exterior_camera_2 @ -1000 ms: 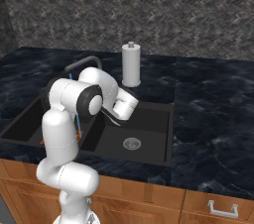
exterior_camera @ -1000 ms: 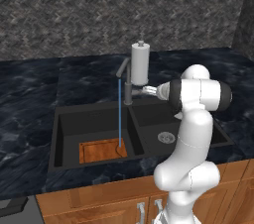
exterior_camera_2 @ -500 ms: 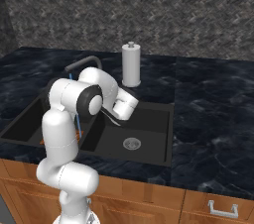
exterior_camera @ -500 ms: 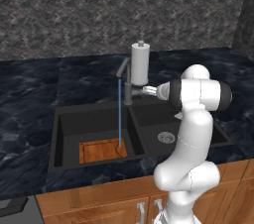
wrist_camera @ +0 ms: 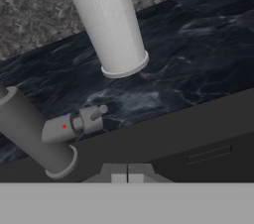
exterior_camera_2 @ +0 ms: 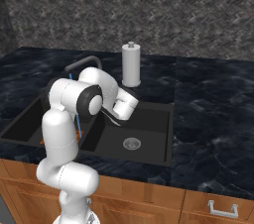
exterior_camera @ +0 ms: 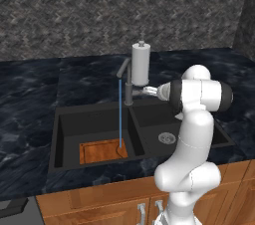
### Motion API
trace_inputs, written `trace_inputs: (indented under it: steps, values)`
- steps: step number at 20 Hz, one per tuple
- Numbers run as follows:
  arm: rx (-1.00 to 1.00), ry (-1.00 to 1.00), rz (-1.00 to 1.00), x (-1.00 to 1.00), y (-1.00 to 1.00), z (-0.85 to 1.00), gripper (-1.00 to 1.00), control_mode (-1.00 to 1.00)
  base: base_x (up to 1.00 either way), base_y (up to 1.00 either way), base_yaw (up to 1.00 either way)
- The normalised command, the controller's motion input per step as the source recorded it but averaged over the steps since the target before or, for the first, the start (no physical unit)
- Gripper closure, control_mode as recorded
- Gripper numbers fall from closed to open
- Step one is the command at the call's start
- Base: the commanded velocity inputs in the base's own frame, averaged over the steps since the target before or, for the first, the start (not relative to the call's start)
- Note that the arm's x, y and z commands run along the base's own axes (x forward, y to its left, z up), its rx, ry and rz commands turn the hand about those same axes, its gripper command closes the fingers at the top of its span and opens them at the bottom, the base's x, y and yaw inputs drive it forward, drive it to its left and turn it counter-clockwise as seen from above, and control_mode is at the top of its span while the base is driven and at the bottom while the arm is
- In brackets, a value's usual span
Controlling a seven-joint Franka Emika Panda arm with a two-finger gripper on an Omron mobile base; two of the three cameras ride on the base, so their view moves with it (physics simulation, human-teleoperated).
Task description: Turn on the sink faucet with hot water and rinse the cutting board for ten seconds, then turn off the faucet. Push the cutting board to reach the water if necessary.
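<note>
A flat reddish-brown wooden cutting board (exterior_camera: 102,150) is seen lying in the left basin of the matte black sink (exterior_camera: 64,134), struck near its right end by the thin blue water (exterior_camera: 120,114). The slim dark metal sink faucet (exterior_camera: 127,87) is set behind the divider in the marbled bench (exterior_camera: 30,99), beside a smooth grey cylindrical dispenser (exterior_camera: 140,63). The end effector (exterior_camera: 148,90) is held fully closed and empty, just right of the faucet post.

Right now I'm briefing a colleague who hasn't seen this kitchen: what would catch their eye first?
Probably the water, a thin blue stream falling from the sink faucet onto the cutting board in the sink's left basin. Next, the white arm bent over the right basin, its shut gripper near the faucet's side lever.
</note>
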Motion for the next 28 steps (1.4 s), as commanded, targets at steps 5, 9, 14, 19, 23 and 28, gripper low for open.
trace_inputs:
  steps: [5,9,14,19,23,28]
  values:
    - [0.0,0.0,0.0,0.0,0.0,0.0,1.0,-1.0,0.0,0.0,0.0]
    - [0.0,0.0,0.0,0.0,0.0,0.0,1.0,-1.0,0.0,0.0,0.0]
    - [0.0,0.0,0.0,0.0,0.0,0.0,1.0,-1.0,0.0,0.0,0.0]
    - [0.0,0.0,0.0,0.0,0.0,0.0,1.0,-1.0,0.0,0.0,0.0]
    - [0.0,0.0,0.0,0.0,0.0,0.0,1.0,-1.0,0.0,0.0,0.0]
    - [0.0,0.0,0.0,0.0,0.0,0.0,1.0,-1.0,0.0,0.0,0.0]
